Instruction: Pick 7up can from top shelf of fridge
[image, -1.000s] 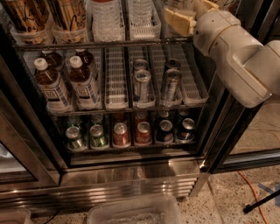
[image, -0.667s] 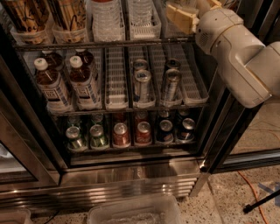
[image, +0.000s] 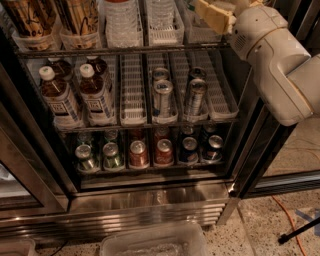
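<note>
At the upper right of the camera view, the gripper (image: 214, 15) sits over the right end of the fridge's (image: 150, 202) top shelf (image: 125, 50), its grip unreadable, and the 7up can cannot be made out there.

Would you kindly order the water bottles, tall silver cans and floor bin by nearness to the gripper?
The gripper is top right by the top shelf.
1. Water bottles, just left.
2. Tall silver cans, rack below.
3. Floor bin, bottom centre.
</note>
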